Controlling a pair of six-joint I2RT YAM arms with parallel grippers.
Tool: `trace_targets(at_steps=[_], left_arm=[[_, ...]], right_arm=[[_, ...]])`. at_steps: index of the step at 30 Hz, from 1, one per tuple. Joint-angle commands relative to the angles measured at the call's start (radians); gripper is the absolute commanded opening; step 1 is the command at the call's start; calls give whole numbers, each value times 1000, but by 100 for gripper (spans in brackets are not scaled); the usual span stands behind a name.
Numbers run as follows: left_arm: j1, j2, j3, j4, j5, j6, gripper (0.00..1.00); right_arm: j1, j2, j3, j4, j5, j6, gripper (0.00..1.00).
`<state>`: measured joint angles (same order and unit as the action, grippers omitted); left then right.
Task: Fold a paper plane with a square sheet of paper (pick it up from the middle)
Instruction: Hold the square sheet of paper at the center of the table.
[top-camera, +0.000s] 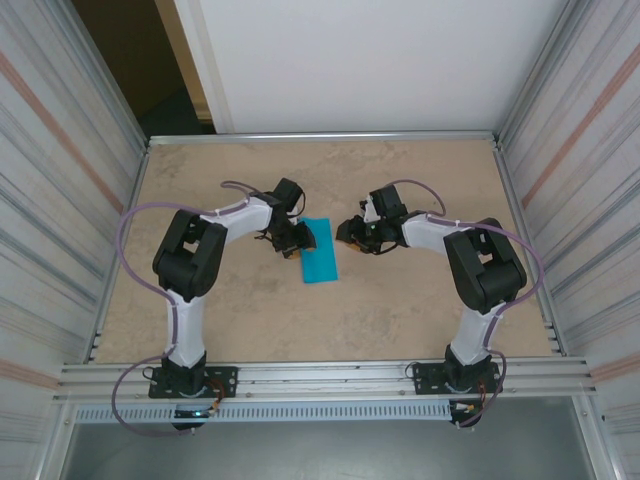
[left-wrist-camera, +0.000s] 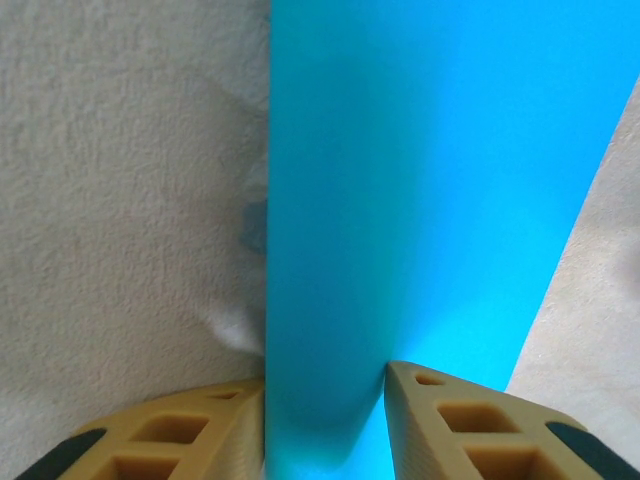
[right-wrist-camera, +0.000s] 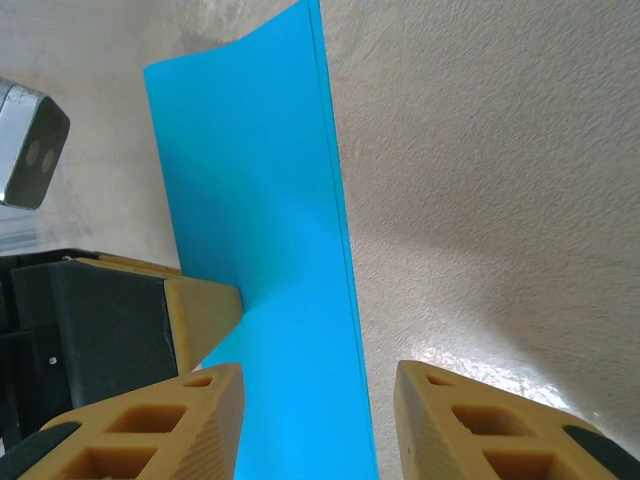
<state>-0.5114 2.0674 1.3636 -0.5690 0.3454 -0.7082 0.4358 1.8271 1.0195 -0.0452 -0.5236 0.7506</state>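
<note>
The teal-blue sheet of paper (top-camera: 322, 258) lies on the table as a narrow folded strip, long edges running near to far. My left gripper (top-camera: 297, 240) is at the strip's upper left edge, open. In the left wrist view the paper (left-wrist-camera: 420, 180) fills the gap of that gripper (left-wrist-camera: 325, 405), its left edge lifted against the left finger. My right gripper (top-camera: 349, 232) stands open just right of the strip. In the right wrist view the paper (right-wrist-camera: 260, 200) runs under its left finger, and the gripper (right-wrist-camera: 320, 410) straddles the strip's right edge. The left gripper's finger (right-wrist-camera: 205, 305) touches the paper there.
The tan tabletop (top-camera: 420, 300) is bounded by a metal rail at the back (top-camera: 320, 138) and corrugated side walls (top-camera: 60, 200). Both arm bases sit on the front rail (top-camera: 320, 375). Bare table lies in front of the paper and on both sides.
</note>
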Motion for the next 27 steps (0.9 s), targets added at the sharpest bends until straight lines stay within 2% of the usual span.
trace_targets(at_steps=[1, 12, 27], left_arm=[[-37, 255, -97, 60, -76, 42, 38], [-37, 257, -91, 61, -77, 46, 39], [-39, 264, -75, 41, -86, 79, 39]], right_arm=[[13, 7, 28, 1, -9, -17, 43], [24, 27, 31, 17, -14, -4, 41], [60, 104, 91, 22, -70, 7, 31]])
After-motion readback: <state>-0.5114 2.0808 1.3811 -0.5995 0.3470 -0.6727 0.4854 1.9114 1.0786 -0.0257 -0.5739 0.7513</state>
